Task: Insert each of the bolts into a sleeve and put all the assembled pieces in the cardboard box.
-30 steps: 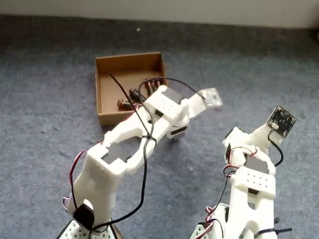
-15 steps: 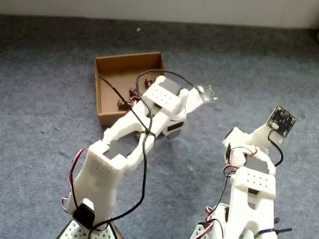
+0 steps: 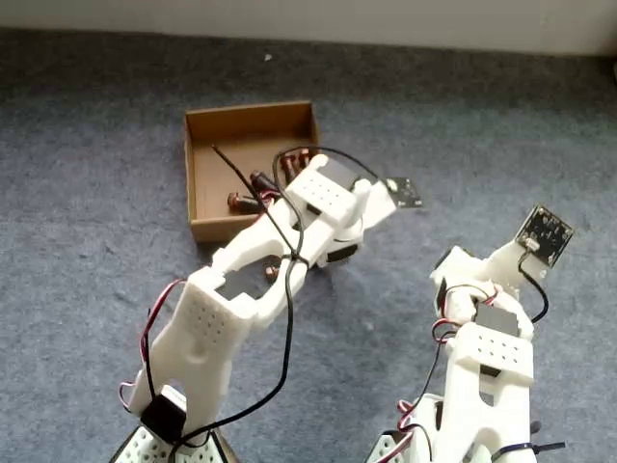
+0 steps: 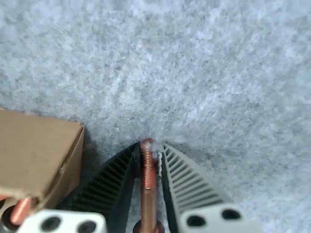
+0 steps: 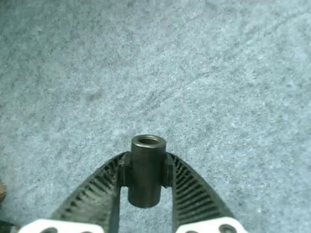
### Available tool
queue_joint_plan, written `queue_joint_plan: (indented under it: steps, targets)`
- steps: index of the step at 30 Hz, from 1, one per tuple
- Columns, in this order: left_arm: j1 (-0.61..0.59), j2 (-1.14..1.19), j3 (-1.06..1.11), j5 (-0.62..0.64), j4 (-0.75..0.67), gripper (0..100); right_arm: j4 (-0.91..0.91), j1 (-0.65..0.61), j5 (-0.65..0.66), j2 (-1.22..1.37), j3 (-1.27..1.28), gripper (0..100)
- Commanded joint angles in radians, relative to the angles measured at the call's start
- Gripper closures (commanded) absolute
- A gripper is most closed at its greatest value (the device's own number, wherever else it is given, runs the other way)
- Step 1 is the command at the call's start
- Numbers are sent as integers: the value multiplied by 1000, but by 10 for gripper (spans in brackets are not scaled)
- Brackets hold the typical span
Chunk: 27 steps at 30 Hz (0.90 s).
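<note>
**Firmly gripped: one bolt, one sleeve, both outside the box**

Left first: the left hand [image 4: 148,148] is closed on a copper-coloured bolt [image 4: 148,179]. Its threaded shaft lies along the gap between the two ribbed fingers [image 4: 109,187], and its tip reaches just to the fingertips. This hand hangs over the grey counter [image 4: 218,73], just beside a corner of the cardboard box [image 4: 39,155] and outside it.

The right hand [image 5: 146,156] clamps a dark sleeve [image 5: 146,170] between its fingers, with the open bore pointing away from the wrist, above bare grey counter.

From the high view, the left arm [image 3: 280,241] stretches to the box's near right corner. The right arm [image 3: 487,328] stands well apart to the side. Inside the cardboard box [image 3: 202,125] several copper and dark pieces [image 3: 246,203] lie near the wall closest to the arms.
</note>
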Motion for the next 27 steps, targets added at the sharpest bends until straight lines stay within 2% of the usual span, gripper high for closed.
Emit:
queue_joint_plan:
  steps: [1,6,14,19,27]
  targets:
    - [-4,-59,-41,26,68,995,-19,5,-5,-31,-7,995]
    - [2,-239,-30,152,78,995,-19,5,-5,-31,-7,995]
    - [4,-518,131,341,43,995,-19,5,-5,-31,-5,995]
    - [2,-702,377,411,-135,995,-19,5,-5,-31,-4,995]
    - [-7,-1110,909,520,-542,995,-19,5,-5,-31,-2,995]
